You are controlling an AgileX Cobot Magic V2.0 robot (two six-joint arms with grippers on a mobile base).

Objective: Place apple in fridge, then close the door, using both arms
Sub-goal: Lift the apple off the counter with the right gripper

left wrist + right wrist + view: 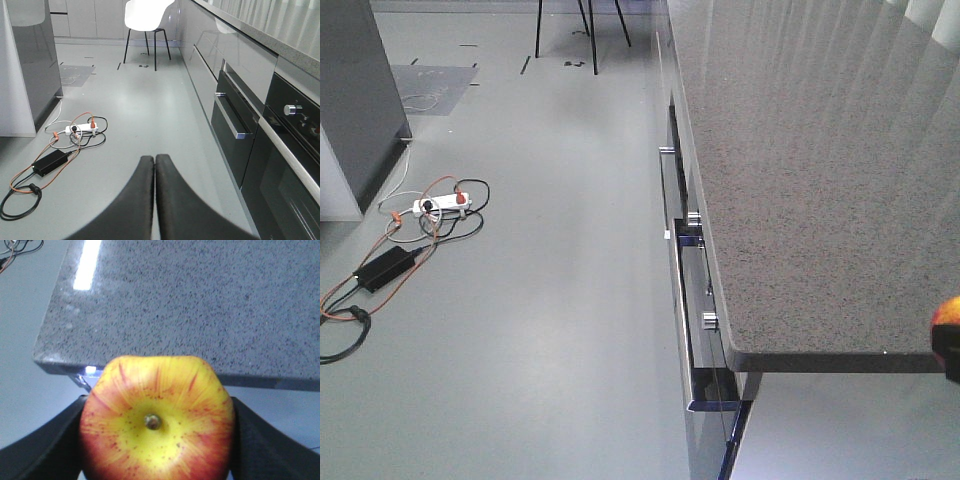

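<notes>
Nestling between both fingers (45,440) of the right tool (156,436) — the apple (156,415).

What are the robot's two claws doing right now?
Left gripper: shut, holding nothing.
Right gripper: shut on the apple.

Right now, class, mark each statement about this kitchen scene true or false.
1. The right gripper holds the apple. True.
2. The left gripper is open. False: it is shut and empty.
3. The apple rests on the counter. False: it is held off the counter's edge.
4. A power strip lies on the floor. True.
5. The chair is black. False: its seat is white.
</notes>
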